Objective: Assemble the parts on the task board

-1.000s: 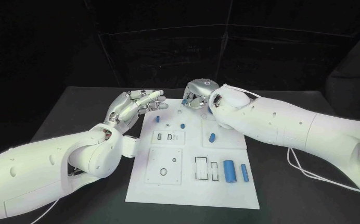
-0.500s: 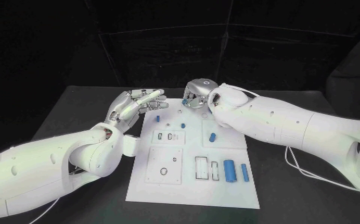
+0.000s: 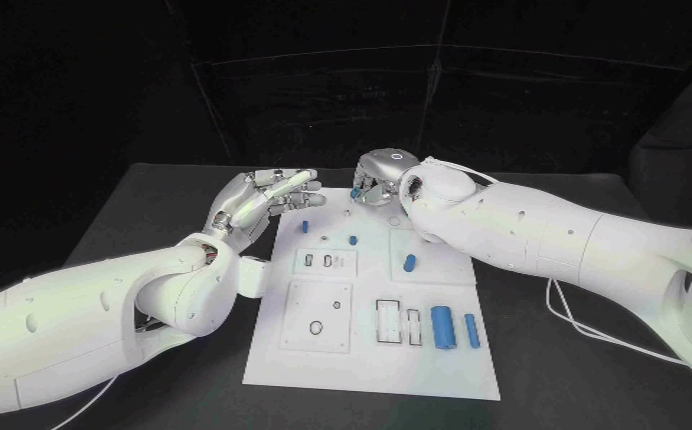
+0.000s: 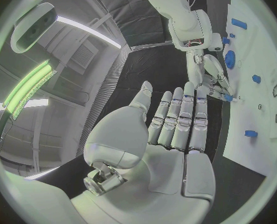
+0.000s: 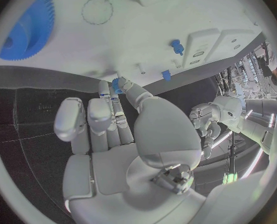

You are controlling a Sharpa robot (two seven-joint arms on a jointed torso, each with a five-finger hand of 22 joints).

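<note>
A: Task board point(image 3: 368, 365), white, is lying on the black desk point(image 3: 577, 370) and serves as the landmark. Which step is under way?

B: Right hand point(image 3: 378, 182) is hovering at the board's far edge. In the right wrist view its fingers point(image 5: 107, 117) are pinching a small blue part point(image 5: 116, 83) at their tips, just off the board surface. Judged from this, an insertion step is in hand: the part is being held still near the far edge.

A: And the left hand point(image 3: 263, 200)?

B: It is waiting just beyond the board's far-left corner, holding nothing; the left wrist view shows its fingers point(image 4: 182, 122) lying straight and side by side, the thumb apart.

A: What is the next move calling for?

B: Probably lining the pinched part over its hole and lowering it upright; which hole is meant cannot be told.

A: What else is lying on the board?

B: Two blue cylinders point(image 3: 441, 328) are lying side by side at the near-right area, beside rectangular slots point(image 3: 400, 323). A short blue piece point(image 3: 410, 263) is resting on the mid-right panel, and two small blue pegs point(image 3: 351, 240) are standing nearer the far edge. A large blue gear point(image 5: 28, 27) is appearing in the right wrist view.

A: Anything obstructing?

B: The standing pegs are close to the right hand and could be knocked; the right forearm is also hiding the board's far-right corner from the head view.
</note>
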